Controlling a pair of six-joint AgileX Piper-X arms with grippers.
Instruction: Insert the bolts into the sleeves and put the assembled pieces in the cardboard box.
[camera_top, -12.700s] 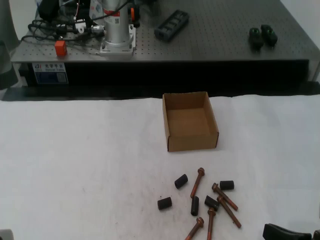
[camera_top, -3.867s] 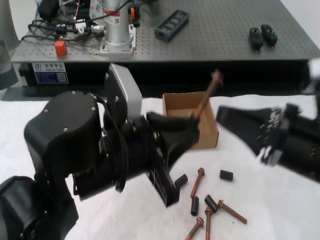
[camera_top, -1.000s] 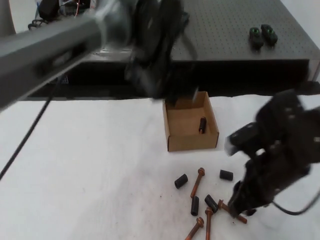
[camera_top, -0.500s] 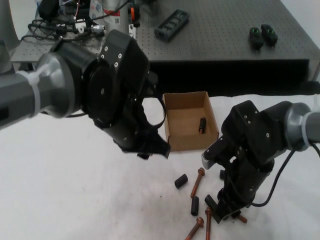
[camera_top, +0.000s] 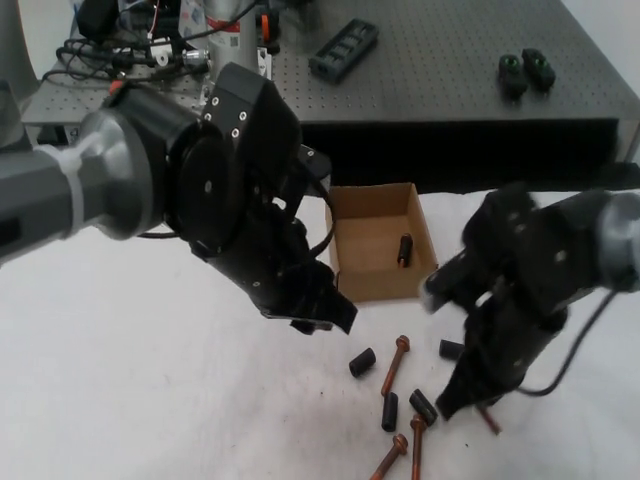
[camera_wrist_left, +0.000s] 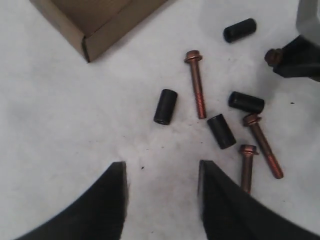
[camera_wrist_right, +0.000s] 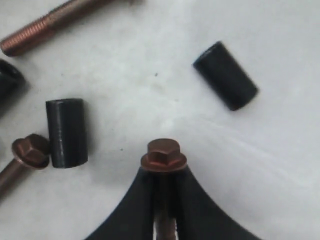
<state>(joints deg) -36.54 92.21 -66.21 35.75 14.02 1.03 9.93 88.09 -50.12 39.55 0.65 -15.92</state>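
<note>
Bolts (camera_wrist_left: 196, 82) and sleeves (camera_wrist_left: 165, 106) are lying scattered on the white cloth (camera_wrist_left: 50, 125) near the cardboard box (camera_wrist_left: 107, 15), with open cloth showing between the box's edge and the pile. Left gripper (camera_wrist_left: 161, 192) is hovering over that bare patch, its fingers spread and holding nothing. Right gripper (camera_wrist_right: 164, 172) is pinching one bolt (camera_wrist_right: 163, 154), whose head is sticking out while the fingers are hiding only part of its shank. One assembled piece (camera_top: 405, 248) is lying inside the box, and the left arm (camera_top: 220, 180) is covering the box's near corner in the high view.

high: from rear, fwd+down | wrists: close, facing down | shared: loose bolts (camera_top: 395, 365), sleeves (camera_top: 362, 362)
</note>
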